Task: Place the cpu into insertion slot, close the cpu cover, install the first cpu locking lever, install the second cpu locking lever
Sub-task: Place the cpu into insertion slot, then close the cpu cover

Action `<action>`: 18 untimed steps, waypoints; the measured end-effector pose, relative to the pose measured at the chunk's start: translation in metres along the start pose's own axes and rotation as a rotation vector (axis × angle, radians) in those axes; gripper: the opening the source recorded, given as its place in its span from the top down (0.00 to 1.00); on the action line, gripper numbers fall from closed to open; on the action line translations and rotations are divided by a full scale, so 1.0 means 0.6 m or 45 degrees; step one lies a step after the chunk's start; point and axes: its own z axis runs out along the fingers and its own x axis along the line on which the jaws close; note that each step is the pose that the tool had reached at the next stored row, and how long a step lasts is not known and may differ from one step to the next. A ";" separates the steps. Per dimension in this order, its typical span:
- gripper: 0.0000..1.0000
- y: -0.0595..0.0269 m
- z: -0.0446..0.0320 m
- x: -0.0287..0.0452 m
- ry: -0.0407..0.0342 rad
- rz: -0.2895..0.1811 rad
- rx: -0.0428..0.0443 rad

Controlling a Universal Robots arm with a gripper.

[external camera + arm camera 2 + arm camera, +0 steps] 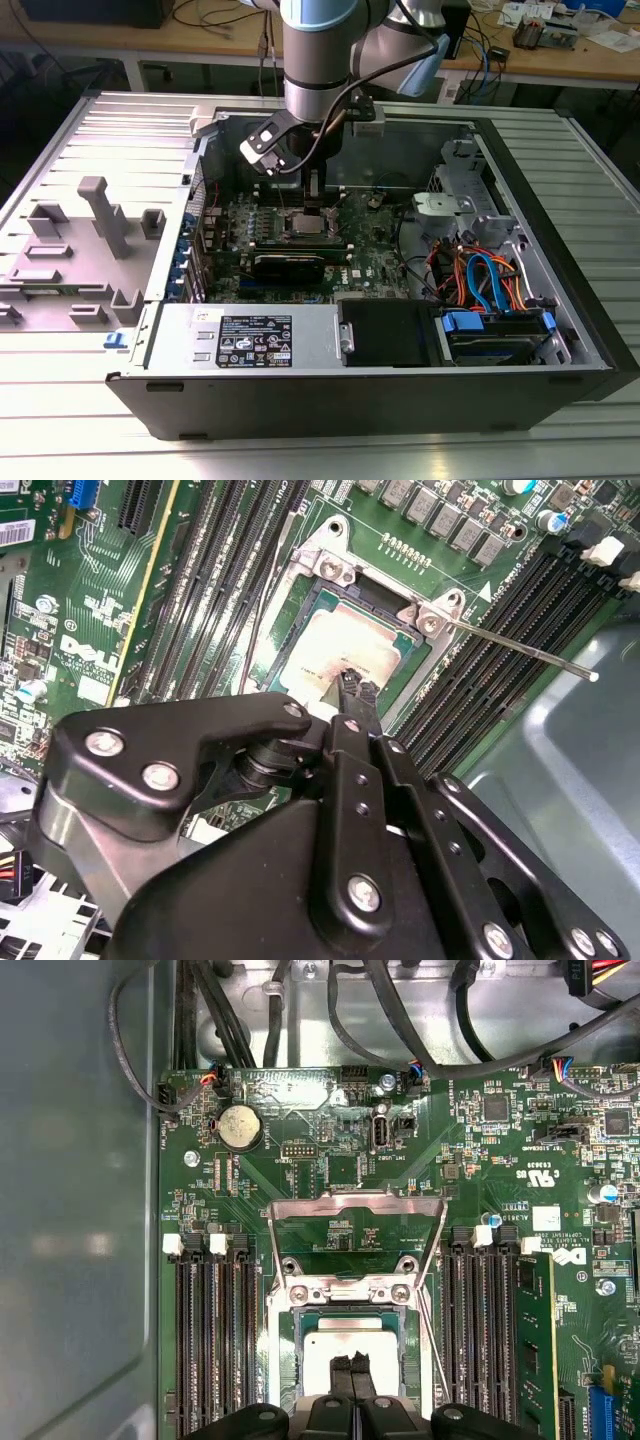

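Note:
The cpu (322, 1348) lies flat in the insertion slot (274, 1332) on the green motherboard, its silver top facing up; it also shows in the second wrist view as the cpu (335, 640). My gripper (350, 1365) is shut, its fingertips (350, 685) together and resting on the chip's top near one edge. The cpu cover (355, 1203) stands open, swung back from its hinge beyond the socket. One thin locking lever (520, 650) sticks out raised beside the socket. In the exterior view the gripper (315, 195) hangs over the socket inside the computer case.
Long black memory slots (210, 1340) flank the socket on both sides. Black cables (360, 1020) run along the case wall beyond the board. The case (560, 250) holds a drive bay with orange and blue cables. Grey fixtures (100, 215) stand on the table at the exterior view's left.

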 end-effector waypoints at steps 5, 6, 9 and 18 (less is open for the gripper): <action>0.89 0.000 0.000 0.000 0.0000 0.000 0.000; 0.89 0.000 0.000 0.000 0.0000 0.000 0.000; 0.89 0.000 0.000 0.000 0.0000 -0.001 0.000; 0.89 0.000 -0.006 0.000 0.0002 -0.001 0.000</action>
